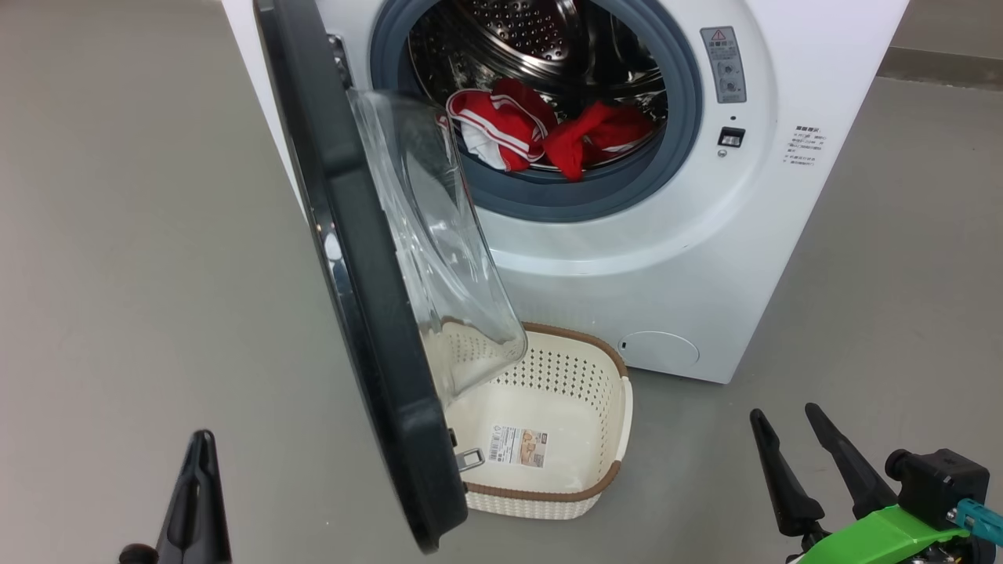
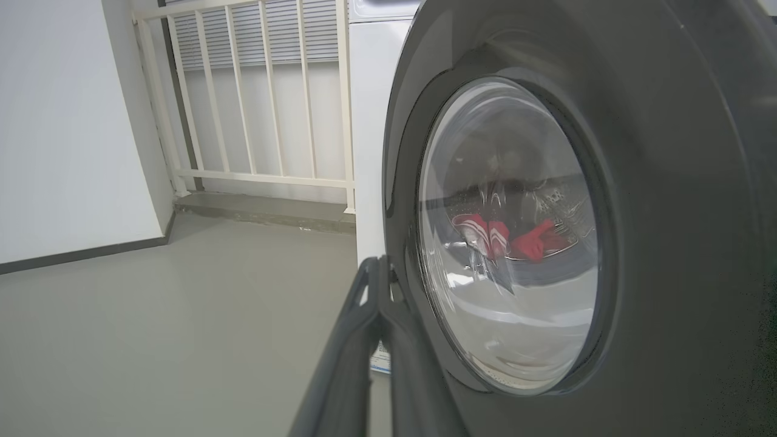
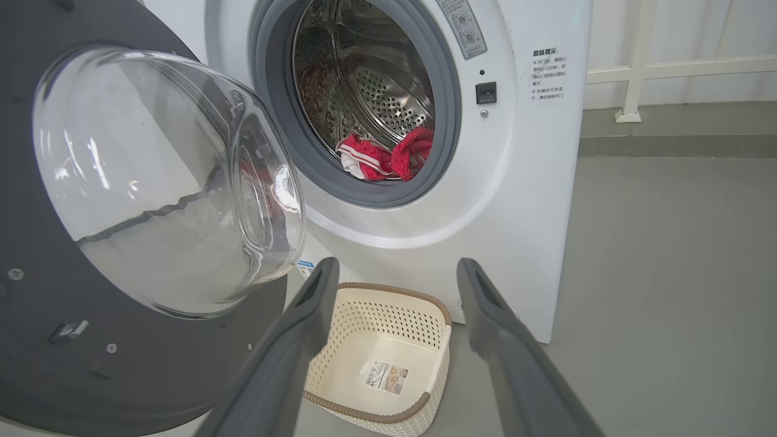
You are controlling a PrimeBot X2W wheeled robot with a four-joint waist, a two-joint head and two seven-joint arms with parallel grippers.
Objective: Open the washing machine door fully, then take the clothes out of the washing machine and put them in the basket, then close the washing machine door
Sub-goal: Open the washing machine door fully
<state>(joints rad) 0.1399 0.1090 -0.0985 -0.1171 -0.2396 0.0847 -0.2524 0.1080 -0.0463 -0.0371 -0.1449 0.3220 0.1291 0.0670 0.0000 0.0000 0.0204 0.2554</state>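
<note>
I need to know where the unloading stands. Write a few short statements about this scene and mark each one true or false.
1. The door stands open. True.
2. The clothes lie inside the machine. True.
3. The basket holds a red garment. False: the basket holds only its paper label.
4. The left gripper is shut. True.
5. The right gripper grips the door. False: the right gripper is open, apart from the door, and holds nothing.
</note>
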